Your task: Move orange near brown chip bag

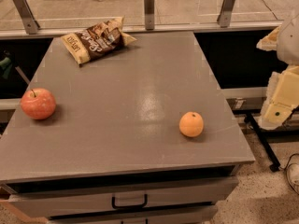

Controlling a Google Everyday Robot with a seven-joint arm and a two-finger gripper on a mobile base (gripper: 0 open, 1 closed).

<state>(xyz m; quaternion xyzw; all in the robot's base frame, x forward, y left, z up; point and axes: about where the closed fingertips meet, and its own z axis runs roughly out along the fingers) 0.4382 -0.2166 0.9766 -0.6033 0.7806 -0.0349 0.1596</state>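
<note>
The orange [191, 124] sits on the grey table top [140, 97], near the front right. The brown chip bag [97, 40] lies at the far left of the table, crinkled, with a dark brown middle and pale yellow ends. The two are far apart, across the table's diagonal. My gripper [280, 94] shows as pale yellow and white parts at the right edge of the view, off the table and to the right of the orange, holding nothing that I can see.
A red-orange apple [38, 103] with a stem rests near the table's left edge. Drawers with a dark handle [129, 202] are under the table front. A railing with metal posts [149, 8] runs behind the table.
</note>
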